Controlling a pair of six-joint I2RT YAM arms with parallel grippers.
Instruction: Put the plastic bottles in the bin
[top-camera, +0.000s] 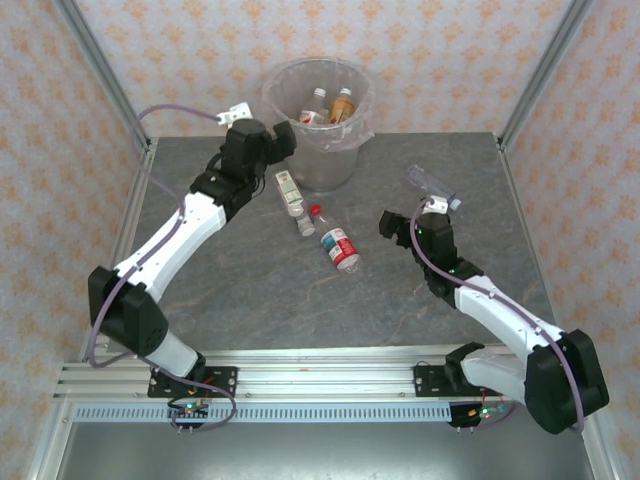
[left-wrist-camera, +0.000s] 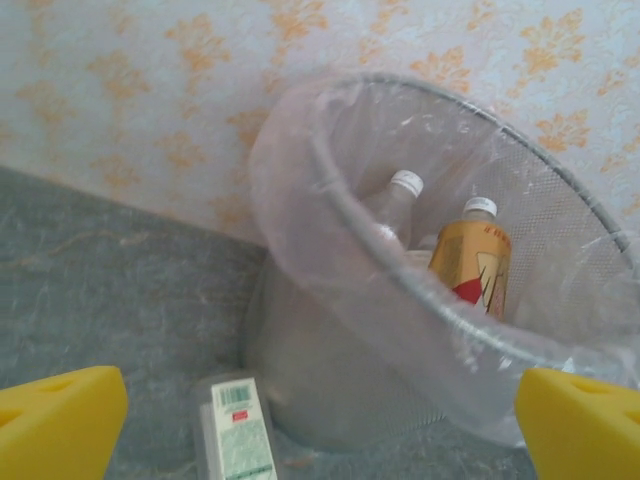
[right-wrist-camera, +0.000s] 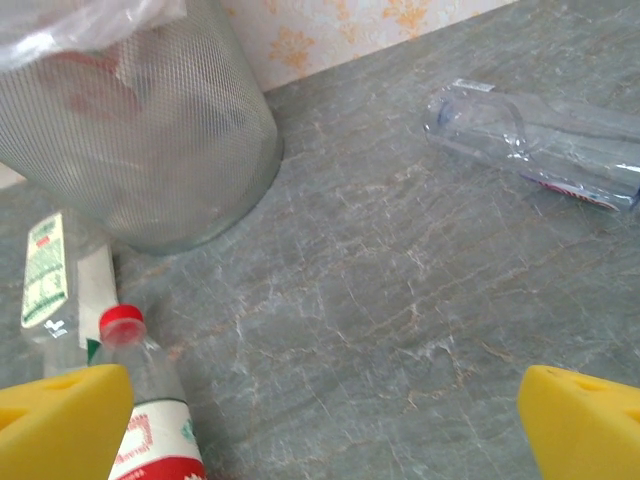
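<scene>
The task is partly done, judging by how things lie. The round translucent greyish-white bin (top-camera: 345, 150), lined with a clear bag, stands at the far edge of the grey stone-patterned table (top-camera: 250, 290) and already holds at least two plastic bottles: a clear white-capped bottle (left-wrist-camera: 398, 205) and a brown-amber bottle (left-wrist-camera: 478, 262). At least three bottles lie on the table: a green-and-white labelled bottle (top-camera: 290, 192) just in front of the bin, a red-capped clear bottle with a red-and-white label (top-camera: 338, 243) beside it, and a clear bottle (top-camera: 432, 186) with a small label well apart, to the right. The left gripper (left-wrist-camera: 320, 430) hovers near the bin's rim, its yellow pads (left-wrist-camera: 60, 425) spread wide and holding nothing. The right gripper (right-wrist-camera: 320, 430) is likewise spread and empty, between the red-capped and right-hand bottles.
</scene>
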